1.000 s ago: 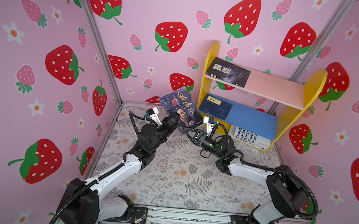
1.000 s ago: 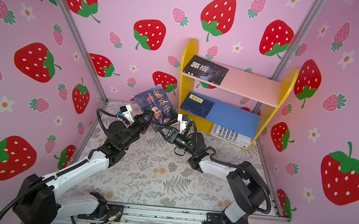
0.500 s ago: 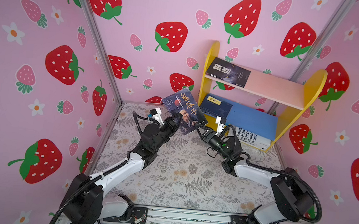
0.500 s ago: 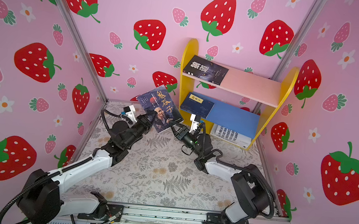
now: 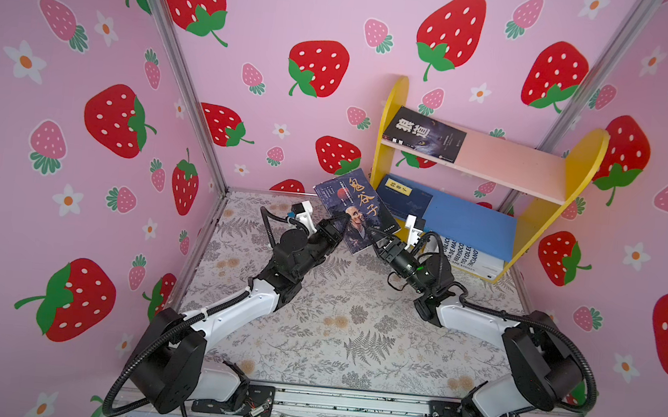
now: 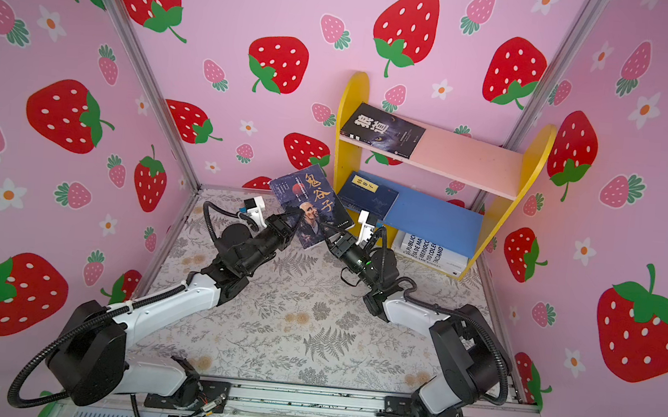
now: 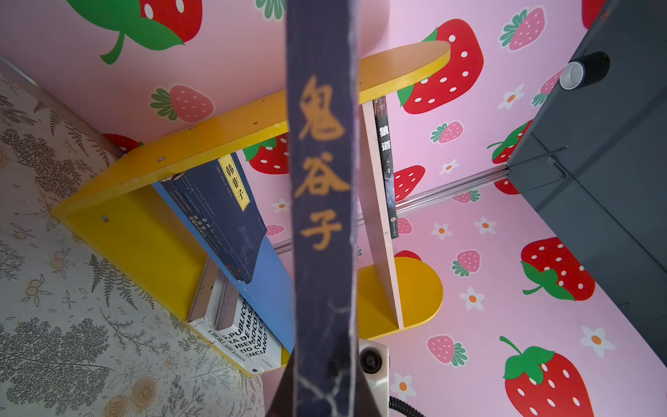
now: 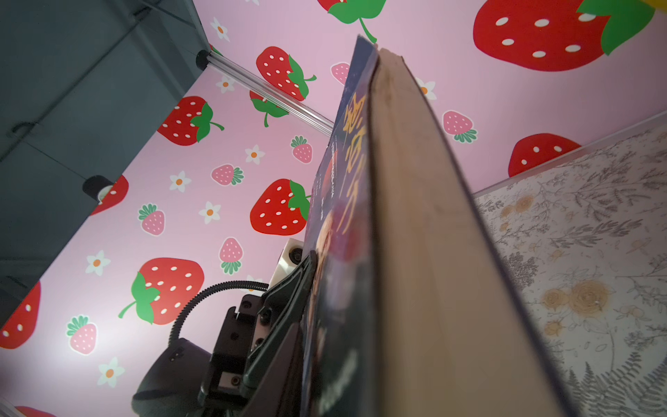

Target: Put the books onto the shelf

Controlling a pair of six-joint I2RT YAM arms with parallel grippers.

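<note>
Dark paperback [image 5: 352, 196] looks light and fairly stiff. The left end effector [image 5: 341, 222] pinches its spine edge. The right end effector [image 5: 375, 235] meets the bottom edge, grip unclear.

Bright, soft, even light fills both top views; shadows on the floor mat [image 5: 354, 324] are faint, and wide-angle stretching shows toward the edges. In the 2 wrist views the held book [image 7: 321, 216] sits near the lens, blurred, while the walls [image 7: 505, 252] stay sharp.
</note>
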